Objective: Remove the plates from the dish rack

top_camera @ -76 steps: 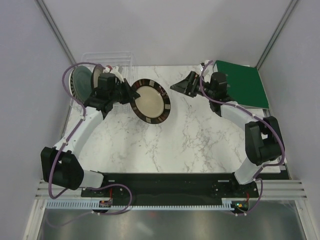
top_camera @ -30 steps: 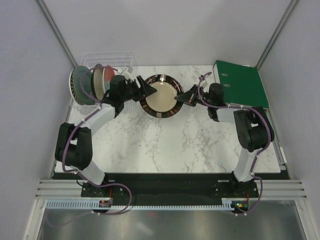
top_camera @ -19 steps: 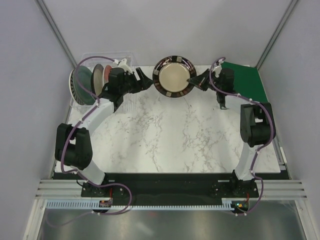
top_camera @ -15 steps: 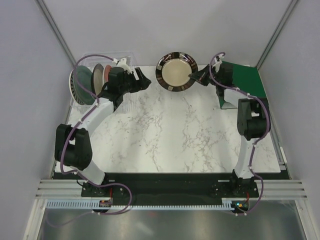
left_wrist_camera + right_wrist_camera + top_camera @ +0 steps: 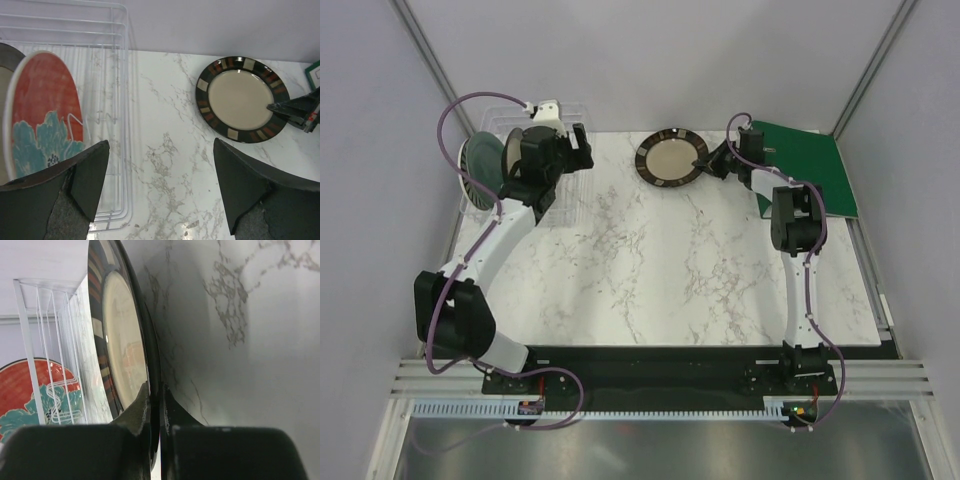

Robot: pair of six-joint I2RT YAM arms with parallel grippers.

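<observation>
The cream plate with the dark brown rim (image 5: 672, 158) is out of the dish rack (image 5: 107, 60). It is at the far side of the marble table (image 5: 650, 270), between the rack and the green binder (image 5: 808, 165). The right claw (image 5: 712, 162) is clamped on the right edge of this plate; in the right wrist view its two fingers (image 5: 131, 420) pinch the rim. The plate seems to lie flat on the table, but the angle is too steep to be sure. The left claw (image 5: 160, 145) hangs over the table beside the rack, fingers wide apart and holding nothing. In the rack the red plate with teal flowers (image 5: 45, 105) stands on edge, a dark-rimmed beige plate is next to it, and the teal-green plate (image 5: 485, 170) and striped plate (image 5: 468, 178) are beyond that.
</observation>
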